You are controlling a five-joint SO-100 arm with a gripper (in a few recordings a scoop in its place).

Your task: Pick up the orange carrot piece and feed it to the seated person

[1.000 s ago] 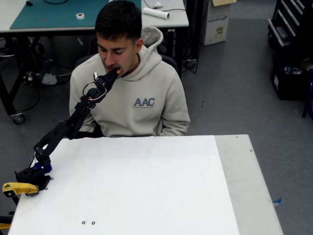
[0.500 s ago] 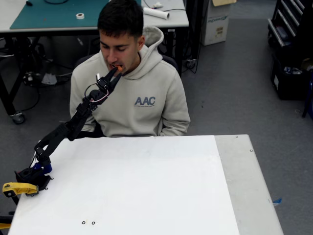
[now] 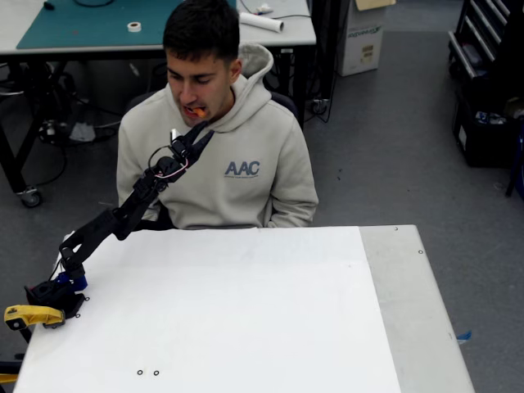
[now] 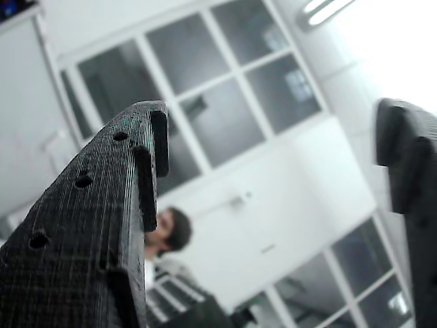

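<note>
The seated person [image 3: 233,155] in a beige "AAC" hoodie sits behind the white table [image 3: 246,311]. The orange carrot piece [image 3: 195,111] is held between this person's lips. My black gripper [image 3: 205,135] hangs just below the chin, a short way under the carrot and apart from it. In the wrist view the gripper [image 4: 273,123] is open, its two dark fingers [image 4: 102,225] spread wide with nothing between them; ceiling and windows show through the gap.
A yellow clamp [image 3: 31,315] holds the arm's base at the table's left edge. Behind the person stands a desk with a green mat [image 3: 98,20] and a tape roll [image 3: 133,26]. Another person's head [image 4: 169,231] shows far off in the wrist view.
The gripper has let go of the carrot piece and pulled back from the mouth. The carrot stays in the person's mouth.
</note>
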